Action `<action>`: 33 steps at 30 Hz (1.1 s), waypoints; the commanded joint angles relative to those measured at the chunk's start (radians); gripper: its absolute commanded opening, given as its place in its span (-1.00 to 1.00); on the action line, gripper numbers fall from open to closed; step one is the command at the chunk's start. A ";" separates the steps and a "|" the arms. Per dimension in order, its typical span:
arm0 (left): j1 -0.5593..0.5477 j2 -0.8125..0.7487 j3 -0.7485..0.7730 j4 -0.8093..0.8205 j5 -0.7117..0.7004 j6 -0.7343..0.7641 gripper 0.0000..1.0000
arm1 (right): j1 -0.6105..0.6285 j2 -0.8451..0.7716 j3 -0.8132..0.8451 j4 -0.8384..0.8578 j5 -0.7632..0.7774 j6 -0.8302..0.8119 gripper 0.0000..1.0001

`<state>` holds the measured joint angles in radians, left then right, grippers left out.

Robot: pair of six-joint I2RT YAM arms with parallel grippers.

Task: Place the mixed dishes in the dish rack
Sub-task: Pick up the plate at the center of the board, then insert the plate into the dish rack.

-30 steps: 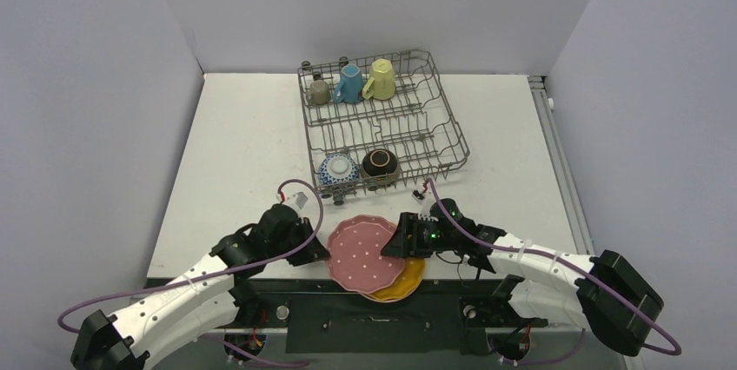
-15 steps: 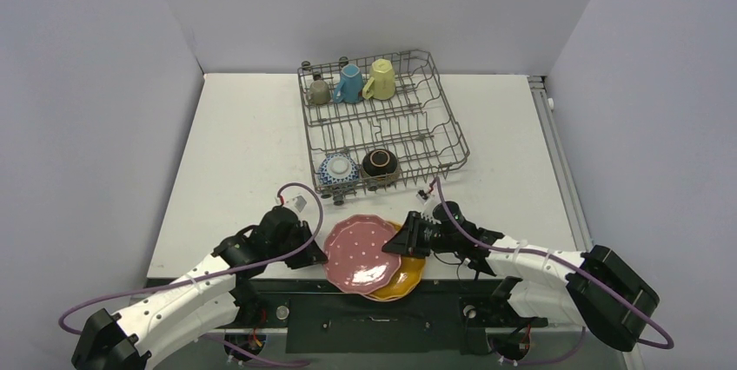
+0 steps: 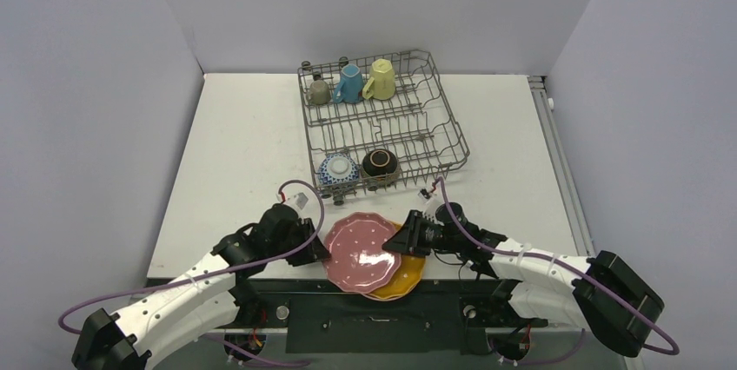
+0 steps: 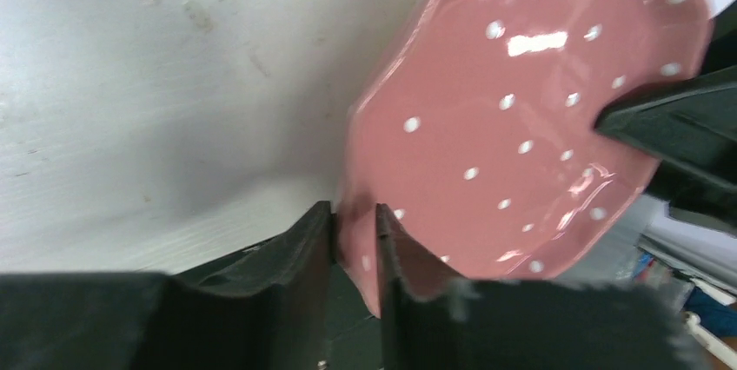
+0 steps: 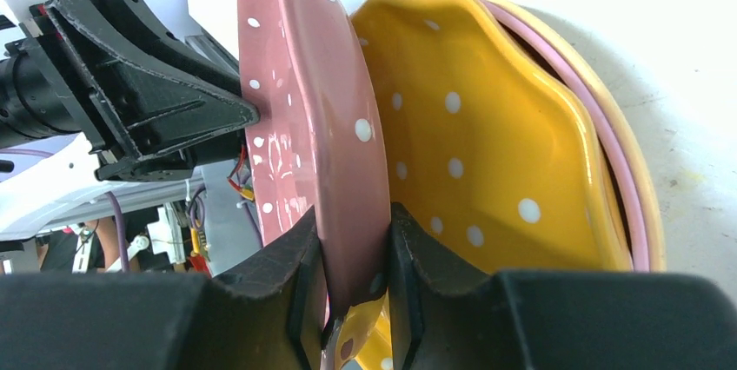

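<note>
At the near edge of the worktop (image 3: pixel 243 153), the pink plate (image 3: pixel 361 251) was up off the stack and a bit tilted. Both arms had hold of it. The left gripper (image 4: pixel 352 222) had its jaws closed on the plate's left rim. The right gripper (image 5: pixel 355 240) had its jaws clenched on the other side of the rim. The orange plate (image 3: pixel 408 279) lay just under it, on top of more plates.

The dish rack (image 3: pixel 452 140) stood just behind the plates, reaching to the back of the worktop. The grey mug (image 3: pixel 320 90), the blue mug (image 3: pixel 350 83) and the yellow mug (image 3: pixel 381 79) sat in its back row. The blue-white bowl (image 3: pixel 337 168) and the dark brown bowl (image 3: pixel 380 163) sat in its front corner. No plate was in the rack yet.

I think a few things could go wrong from here. The plate looked shiny and smooth, and each pair of jaws pinched only a thin bit of rim. If one arm let go too fast, the plate could swing down and knock the orange plate. If the two arms pulled different ways, the plate could slip out and fall. The stack sat close to the worktop's near edge, so a bump might push a plate off. On the way to the rack, the plate could also hit the two bowls in front.
</note>
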<state>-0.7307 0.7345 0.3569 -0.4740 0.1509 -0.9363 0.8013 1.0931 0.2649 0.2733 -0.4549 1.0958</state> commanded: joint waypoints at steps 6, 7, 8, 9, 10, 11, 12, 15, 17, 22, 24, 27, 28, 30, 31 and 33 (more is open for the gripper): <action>0.002 -0.015 0.155 0.023 -0.014 0.041 0.05 | 0.006 -0.150 0.086 0.012 0.028 -0.023 -1.00; 0.004 -0.015 0.171 0.007 -0.018 0.045 0.10 | 0.002 -0.160 0.092 0.001 0.030 -0.026 -1.00; 0.005 -0.015 0.178 -0.001 -0.028 0.054 0.18 | -0.009 -0.177 0.105 -0.026 0.035 -0.033 -1.00; 0.008 -0.014 0.197 -0.018 -0.033 0.066 0.22 | -0.021 -0.186 0.112 -0.040 0.036 -0.044 -1.00; 0.009 -0.014 0.207 -0.028 -0.048 0.073 0.29 | -0.028 -0.203 0.127 -0.070 0.040 -0.049 -1.00; 0.010 -0.015 0.226 -0.045 -0.053 0.086 0.32 | -0.044 -0.211 0.135 -0.086 0.040 -0.059 -1.00; 0.011 -0.014 0.234 -0.051 -0.059 0.093 0.36 | -0.052 -0.224 0.150 -0.111 0.042 -0.064 -1.00; 0.018 -0.009 0.275 -0.076 -0.069 0.123 0.46 | -0.089 -0.246 0.195 -0.179 0.040 -0.096 -1.00; 0.021 -0.005 0.305 -0.094 -0.077 0.145 0.51 | -0.110 -0.255 0.225 -0.217 0.035 -0.115 -1.00; 0.030 0.003 0.402 -0.155 -0.105 0.220 0.72 | -0.164 -0.271 0.316 -0.323 0.038 -0.167 -1.00; 0.033 0.016 0.445 -0.180 -0.108 0.262 0.85 | -0.194 -0.275 0.365 -0.374 0.051 -0.195 -1.00; 0.038 0.031 0.505 -0.218 -0.134 0.324 0.94 | -0.216 -0.264 0.444 -0.440 0.073 -0.238 -1.00; 0.039 0.034 0.528 -0.230 -0.139 0.347 0.94 | -0.226 -0.260 0.458 -0.452 0.078 -0.254 -1.00; 0.044 0.036 0.555 -0.245 -0.154 0.379 0.96 | -0.244 -0.248 0.514 -0.477 0.091 -0.272 -1.00; 0.047 0.037 0.563 -0.249 -0.169 0.389 0.94 | -0.251 -0.240 0.529 -0.493 0.093 -0.279 -1.00; 0.050 0.038 0.585 -0.256 -0.176 0.414 0.93 | -0.272 -0.228 0.569 -0.514 0.096 -0.296 -1.00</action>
<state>-0.6918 0.7715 0.8696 -0.6937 0.0219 -0.6189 0.5594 0.8677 0.7017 -0.3153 -0.3553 0.8249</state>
